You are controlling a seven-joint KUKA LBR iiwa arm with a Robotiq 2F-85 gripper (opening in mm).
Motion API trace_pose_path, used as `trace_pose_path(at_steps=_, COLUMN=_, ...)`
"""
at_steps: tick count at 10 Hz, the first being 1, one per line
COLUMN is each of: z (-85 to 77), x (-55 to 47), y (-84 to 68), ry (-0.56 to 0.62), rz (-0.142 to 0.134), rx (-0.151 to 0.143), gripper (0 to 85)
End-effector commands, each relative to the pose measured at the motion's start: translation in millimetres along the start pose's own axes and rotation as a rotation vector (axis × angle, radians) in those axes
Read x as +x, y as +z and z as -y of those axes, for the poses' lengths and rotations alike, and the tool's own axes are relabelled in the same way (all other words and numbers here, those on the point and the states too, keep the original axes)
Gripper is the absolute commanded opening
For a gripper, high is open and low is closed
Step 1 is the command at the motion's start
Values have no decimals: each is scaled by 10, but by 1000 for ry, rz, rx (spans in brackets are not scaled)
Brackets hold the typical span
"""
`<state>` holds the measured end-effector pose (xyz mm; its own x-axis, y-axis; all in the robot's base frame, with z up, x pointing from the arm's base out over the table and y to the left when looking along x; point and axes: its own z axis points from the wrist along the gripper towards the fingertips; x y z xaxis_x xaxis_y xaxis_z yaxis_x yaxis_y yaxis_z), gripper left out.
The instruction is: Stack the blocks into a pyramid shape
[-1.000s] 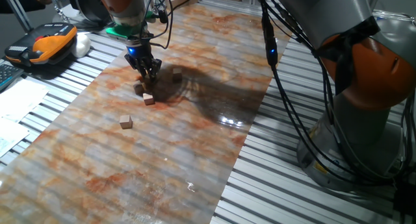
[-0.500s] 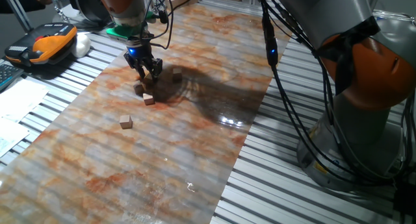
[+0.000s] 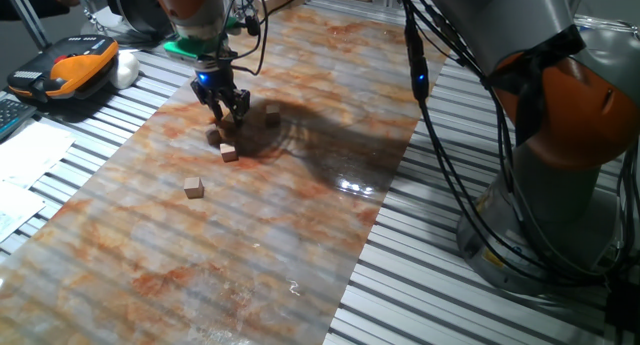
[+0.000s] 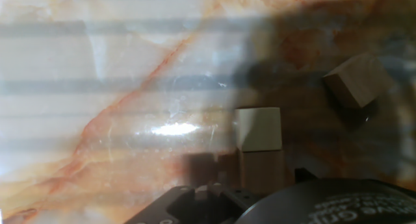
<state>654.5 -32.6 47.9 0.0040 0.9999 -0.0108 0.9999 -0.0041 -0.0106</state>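
My gripper (image 3: 228, 113) hangs just above a small cluster of light-brown wooden blocks at the far left of the marbled mat. Its fingers stand apart, open, with a wooden block between them. Close below it lie one block (image 3: 213, 136) and another (image 3: 229, 153). A fourth block (image 3: 272, 112) sits to the right, and one more (image 3: 194, 188) lies alone nearer the front. The hand view shows a pale block (image 4: 258, 128) touching a browner one (image 4: 263, 172) right below the hand, and a tilted block (image 4: 357, 80) off to the right. Parts of the gripper show at the bottom of that view.
An orange and black device (image 3: 75, 65) and a white object (image 3: 125, 70) lie on the slatted table at the far left, with papers (image 3: 25, 155) in front of them. The arm's orange base (image 3: 560, 135) and hanging cables (image 3: 440, 135) fill the right side.
The gripper has stayed over the block cluster and its fingers have spread. The blocks on the mat have not moved.
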Motion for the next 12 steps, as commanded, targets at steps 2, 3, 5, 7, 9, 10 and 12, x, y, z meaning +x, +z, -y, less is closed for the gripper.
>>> trace_pose_path(at_steps=2, z=-24, x=30, y=-100, ry=-1, rz=4, rx=3, gripper=510)
trace_pose_path(at_steps=3, z=-54, x=81, y=-133, ry=5, rz=16, rx=17, gripper=510)
trace_pose_path(at_steps=5, z=-110, x=175, y=-193, ry=4, rz=29, rx=29, gripper=510)
trace_pose_path(at_steps=7, z=-135, x=231, y=-201, ry=13, rz=33, rx=35, gripper=510)
trace_pose_path(at_steps=9, z=-149, x=290, y=-154, ry=54, rz=39, rx=55, gripper=510)
trace_pose_path(at_steps=10, z=-161, x=309, y=-129, ry=100, rz=38, rx=70, gripper=510)
trace_pose_path(at_steps=12, z=-167, x=287, y=-142, ry=195, rz=-13, rx=52, gripper=510)
